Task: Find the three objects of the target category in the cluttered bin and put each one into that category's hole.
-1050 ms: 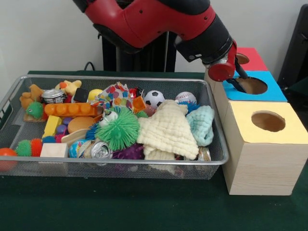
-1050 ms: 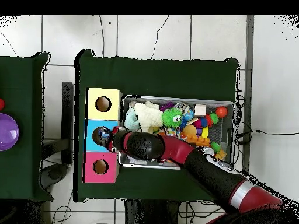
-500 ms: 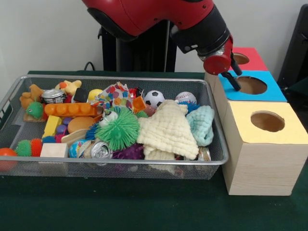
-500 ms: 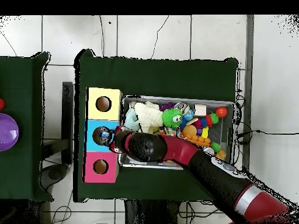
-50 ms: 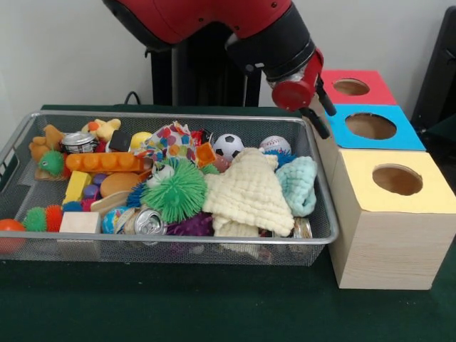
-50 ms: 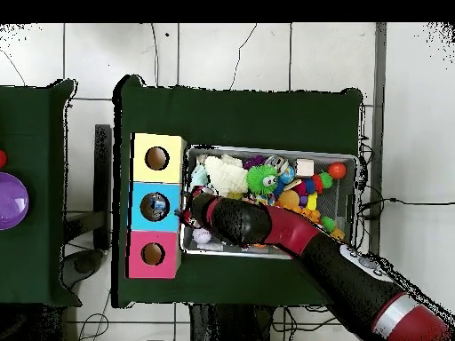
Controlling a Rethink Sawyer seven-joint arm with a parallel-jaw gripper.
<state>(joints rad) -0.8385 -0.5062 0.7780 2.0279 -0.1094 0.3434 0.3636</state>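
Observation:
My gripper [image 5: 320,112] hangs open and empty above the right end of the wire bin [image 5: 178,242], just left of the blue-topped box [image 5: 410,135]. In the overhead view the gripper [image 6: 187,214] sits at the bin's edge beside the blue box's hole [image 6: 155,206], where a small object shows inside. The bin holds a soccer ball [image 5: 228,144], a baseball [image 5: 275,144], a green spiky ball [image 5: 178,191], a cream cloth [image 5: 249,192], a mint cloth [image 5: 298,184] and two cans [image 5: 149,222] [image 5: 78,141].
Three wooden boxes stand in a row right of the bin: red-topped [image 5: 370,94], blue-topped, and yellow-topped [image 5: 395,203], each with a round hole. Several more toys and blocks crowd the bin's left half. The arm reaches over the bin's back edge.
The gripper has drawn back from over the blue box's hole, rising and moving left toward the bin. Nothing is between its fingers.

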